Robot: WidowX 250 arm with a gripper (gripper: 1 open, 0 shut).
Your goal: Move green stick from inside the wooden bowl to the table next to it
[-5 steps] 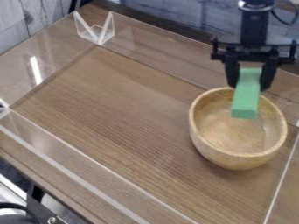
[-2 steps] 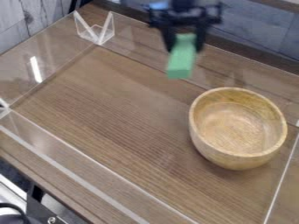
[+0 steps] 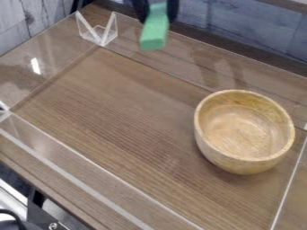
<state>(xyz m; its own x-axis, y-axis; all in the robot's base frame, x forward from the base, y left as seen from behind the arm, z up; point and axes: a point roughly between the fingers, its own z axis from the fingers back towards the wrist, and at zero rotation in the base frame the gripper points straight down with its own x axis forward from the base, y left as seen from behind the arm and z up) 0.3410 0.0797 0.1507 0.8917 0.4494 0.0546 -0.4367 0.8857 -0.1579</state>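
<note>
The green stick hangs upright in the air near the top edge of the view, over the far part of the table. My gripper is shut on the stick's upper end, and only its dark finger ends show below the frame's top. The wooden bowl sits at the right with nothing inside it, well to the right of and nearer than the stick.
Low clear acrylic walls border the tabletop on all sides. A clear folded bracket stands at the far left corner, just left of the hanging stick. Bare tabletop stretches left of the bowl.
The gripper has carried the green stick out of the bowl, up and to the left across the table's far side. The bowl has stayed in place and now holds nothing.
</note>
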